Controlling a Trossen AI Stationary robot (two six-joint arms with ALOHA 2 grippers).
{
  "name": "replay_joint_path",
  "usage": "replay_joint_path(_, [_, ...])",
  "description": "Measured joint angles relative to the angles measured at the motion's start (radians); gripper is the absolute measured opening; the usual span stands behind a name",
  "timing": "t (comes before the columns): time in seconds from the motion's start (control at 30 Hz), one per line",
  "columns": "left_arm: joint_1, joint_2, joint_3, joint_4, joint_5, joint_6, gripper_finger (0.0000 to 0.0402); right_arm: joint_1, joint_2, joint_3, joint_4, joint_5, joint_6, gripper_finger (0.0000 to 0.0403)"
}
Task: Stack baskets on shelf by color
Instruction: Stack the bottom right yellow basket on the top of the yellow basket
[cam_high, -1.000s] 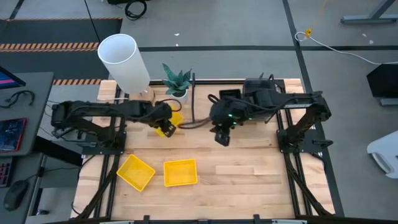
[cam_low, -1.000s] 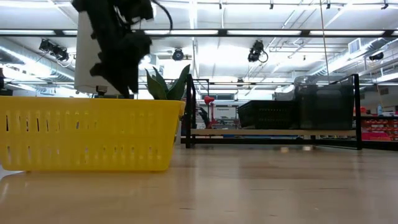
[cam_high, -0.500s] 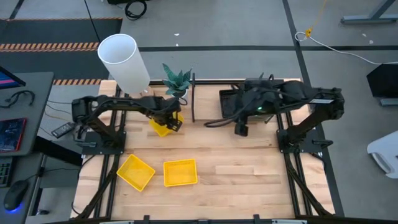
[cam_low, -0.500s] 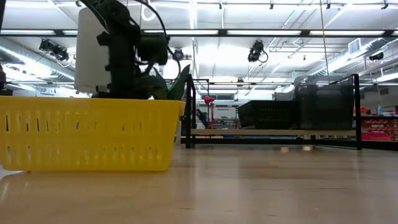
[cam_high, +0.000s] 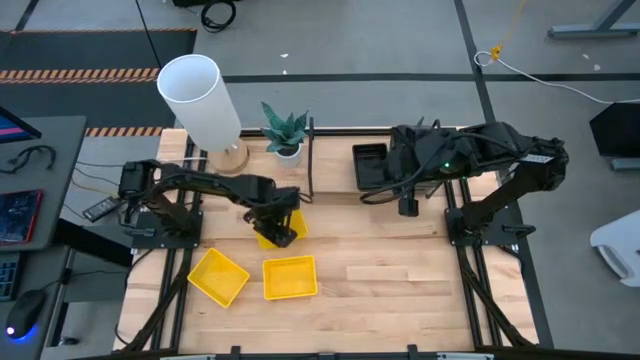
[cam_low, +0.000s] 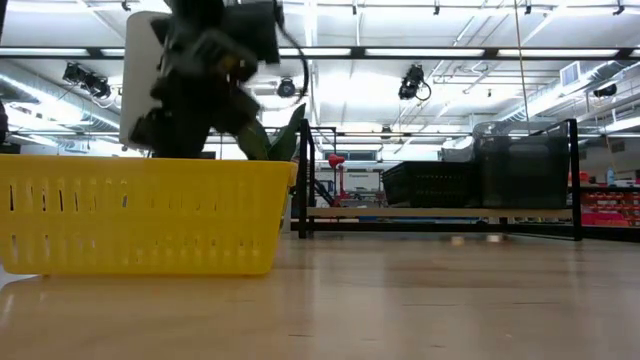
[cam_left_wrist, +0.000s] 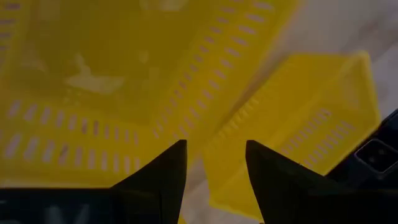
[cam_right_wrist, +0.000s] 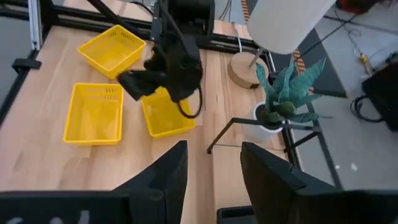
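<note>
My left gripper (cam_high: 282, 230) (cam_left_wrist: 214, 155) hangs over the table's middle left, part open above a yellow basket (cam_high: 266, 236) (cam_right_wrist: 165, 115). Two more yellow baskets (cam_high: 218, 276) (cam_high: 290, 278) rest on their bottoms nearer the front edge; one fills the low view's foreground (cam_low: 140, 215). The shelf (cam_high: 311, 165) (cam_low: 440, 213) stands at the far side, carrying a black basket (cam_high: 369, 165) (cam_low: 430, 185) and smoky-grey baskets (cam_low: 520, 165). My right gripper (cam_high: 408, 207) (cam_right_wrist: 213, 165) is open in front of the shelf, holding nothing. My left gripper holds nothing, coming from above and pointing down. The gripper's own body hides part of the basket in the high view. The basket rests on the table below the fingers.
A white cylinder lamp (cam_high: 200, 95) on a round wooden base and a potted plant (cam_high: 285, 135) stand at the far left beside the shelf. Black arm rails run down both table sides. Bare wood (cam_high: 400, 285) lies at the near right.
My left gripper and the yellow basket below it have moved away from the shelf's left end toward the near edge and slightly right, closer to the other two baskets on the table. My right gripper has drawn back toward the table's right along the shelf front.
</note>
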Motion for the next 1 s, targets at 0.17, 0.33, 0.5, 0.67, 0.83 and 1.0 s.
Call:
replay_joint_path(0.17, [-0.097,-0.027,0.129,-0.054,-0.103,-0.018,0.0172,-0.018,0.001,-0.001,0.004,-0.001,-0.067,0.0154])
replay_joint_path(0.33, [-0.224,-0.024,0.222,-0.038,-0.231,-0.055,0.0172,-0.037,-0.008,-0.035,0.054,-0.003,-0.095,0.0154])
replay_joint_path(0.5, [-0.313,0.0,0.216,-0.005,-0.396,-0.089,0.0172,-0.038,-0.029,-0.127,0.128,-0.012,-0.099,0.0154])
replay_joint_path(0.67, [-0.369,0.028,0.216,-0.018,-0.513,-0.038,0.0172,-0.038,-0.057,-0.236,0.215,-0.06,-0.096,0.0154])
replay_joint_path(0.83, [-0.403,0.075,0.216,0.0,-0.588,0.151,0.0172,-0.038,-0.071,-0.301,0.286,-0.102,-0.09,0.0154])
replay_joint_path(1.0, [-0.409,0.133,0.216,0.026,-0.588,0.215,0.0172,-0.032,-0.084,-0.309,0.3,-0.104,-0.074,0.0154])
